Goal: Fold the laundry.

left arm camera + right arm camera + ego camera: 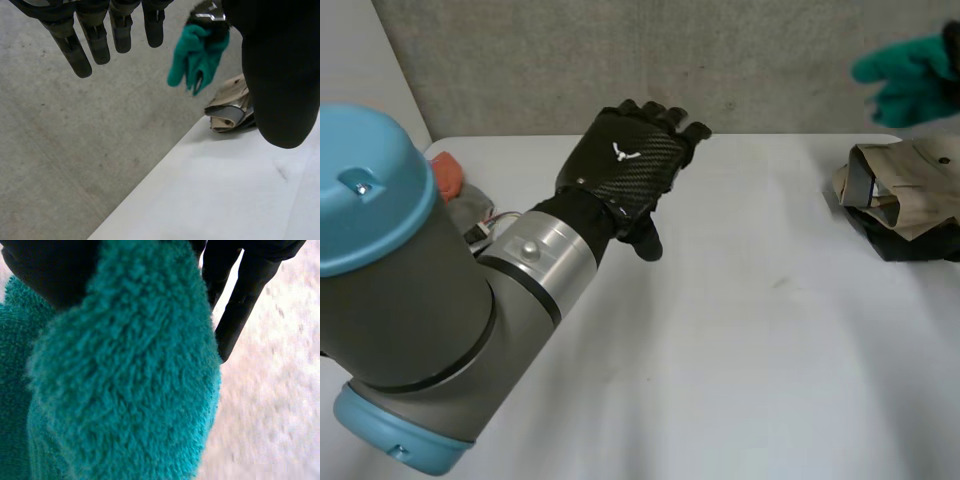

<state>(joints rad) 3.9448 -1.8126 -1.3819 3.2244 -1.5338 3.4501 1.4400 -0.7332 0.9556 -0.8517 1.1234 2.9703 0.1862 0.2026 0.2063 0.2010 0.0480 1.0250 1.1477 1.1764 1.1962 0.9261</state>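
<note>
A fluffy teal cloth [908, 78] hangs bunched in the air over the table's far right corner. My right hand [952, 42] holds it from above. In the right wrist view the teal cloth [125, 385] is pinched against the palm, with dark fingers [246, 295] beside it. The left wrist view shows the cloth [197, 56] dangling from the right hand [209, 11]. My left hand [628, 165] hovers over the table's far middle, palm down and holding nothing. Its fingers [95, 42] are straight.
A folded beige and black garment pile [905, 205] lies at the right edge of the white table [750, 330], below the teal cloth. An orange and grey cloth heap [452, 180] sits at the far left, behind my left arm. A grey wall stands behind the table.
</note>
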